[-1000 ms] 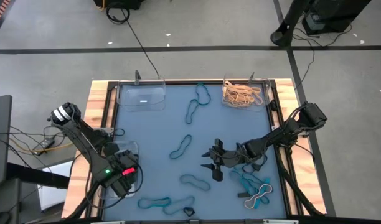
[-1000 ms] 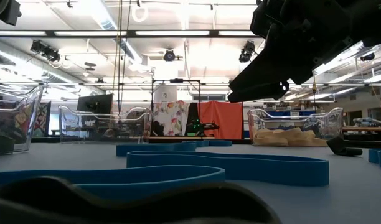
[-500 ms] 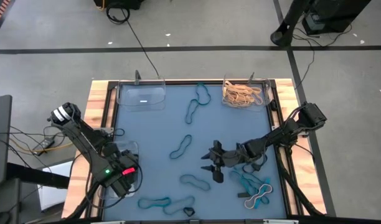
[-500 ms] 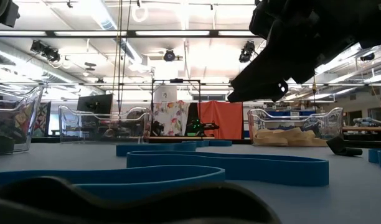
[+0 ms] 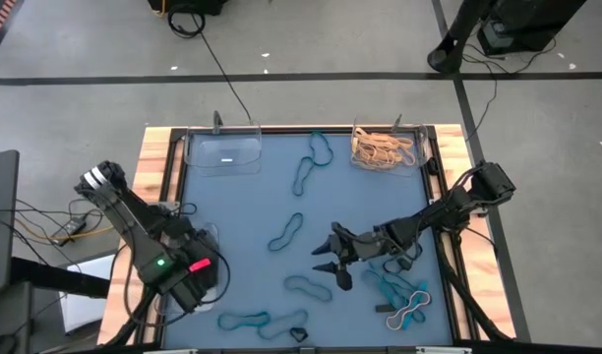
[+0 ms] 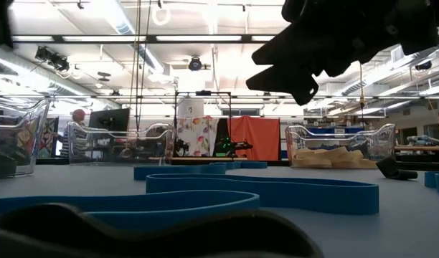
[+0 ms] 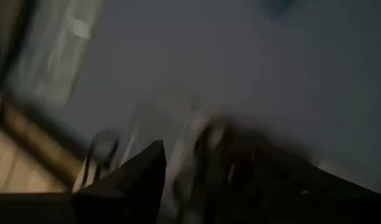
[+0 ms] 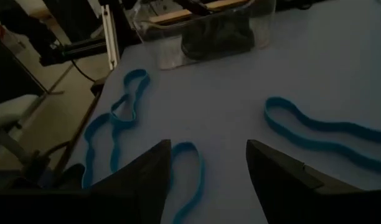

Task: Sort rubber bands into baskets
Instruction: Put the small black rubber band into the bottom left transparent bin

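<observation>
Setting: a large open-plan robotics lab or workshop hall. Evidence in the low view: a high open ceiling with long fluorescent strip lights (image 6: 205, 38), exposed ducting and ceiling-mounted fixtures (image 6: 196, 64), and a deep room behind the surface containing a metal frame rig (image 6: 205, 122), an orange panel (image 6: 255, 137) and a monitor (image 6: 109, 119). A person (image 6: 77, 116) is visible far back at the left. Evidence in the high view: a bare grey floor marked with dark tape lines (image 5: 281, 78), loose black cables (image 5: 217, 64) running across the floor, and a blue-topped surface (image 5: 242, 211) with a wooden edge (image 5: 151, 167), flanked by two dark robot arms
</observation>
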